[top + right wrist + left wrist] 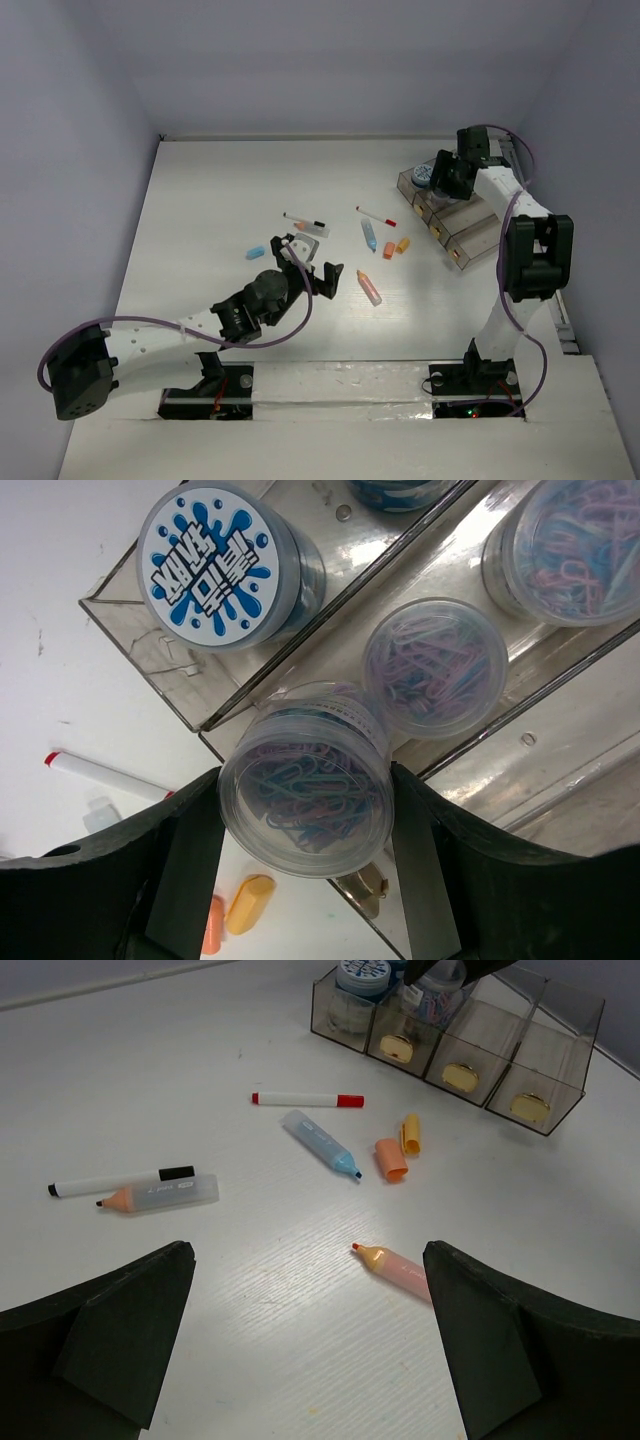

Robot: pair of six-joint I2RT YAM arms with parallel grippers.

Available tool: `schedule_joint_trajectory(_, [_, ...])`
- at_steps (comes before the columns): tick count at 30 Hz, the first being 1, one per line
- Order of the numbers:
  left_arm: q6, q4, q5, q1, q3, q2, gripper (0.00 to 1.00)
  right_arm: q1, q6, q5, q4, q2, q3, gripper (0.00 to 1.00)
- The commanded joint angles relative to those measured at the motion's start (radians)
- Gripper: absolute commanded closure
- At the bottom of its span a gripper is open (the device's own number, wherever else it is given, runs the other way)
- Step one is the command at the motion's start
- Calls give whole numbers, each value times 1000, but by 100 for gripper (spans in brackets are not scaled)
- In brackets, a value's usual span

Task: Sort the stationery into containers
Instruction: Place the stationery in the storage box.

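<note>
Right gripper [305, 815]: clenched on a clear jar of paper clips [305, 780], one finger on each side of it; the jar sits over the end wall of the tray [150, 650], at the second compartment; whether it rests on the tray cannot be told.

Tray contents: a lidded jar [215, 565] with a blue splash pattern stands in the end compartment; two more clear jars [435, 665] of paper clips stand in the second compartment, one behind the other.

Left gripper [310, 1350]: released, jaws spread wide, grasping nothing; it hangs above the desk [250, 1340], well apart from the tray.

Items lying on the desk between the two arms:
- red-capped pen [305, 1099], nearest the tray;
- blue marker [318, 1142], just beside the red-capped pen, uncapped;
- orange cap [390, 1158] and yellow cap [411, 1132], close together, beside the blue marker;
- pink marker [395, 1265], orange tip bare, next to the left gripper's right finger;
- black-capped pen [120, 1182], with a clear marker [160, 1196] touching it;
- light-blue cap [256, 250], near the left gripper.
</note>
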Motion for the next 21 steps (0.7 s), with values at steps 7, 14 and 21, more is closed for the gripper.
schedule_joint_trajectory(7, [10, 37, 3, 1, 29, -13, 1, -8, 0, -23, 24, -8, 25, 57])
schedule_joint_trajectory(14, [11, 32, 2, 1, 34, -12, 1, -8, -15, -18, -9, 5, 56, 27])
schedule_joint_trajectory(21, [11, 29, 0, 1, 32, -18, 1, -8, -33, -7, -44, -20, 102, 12])
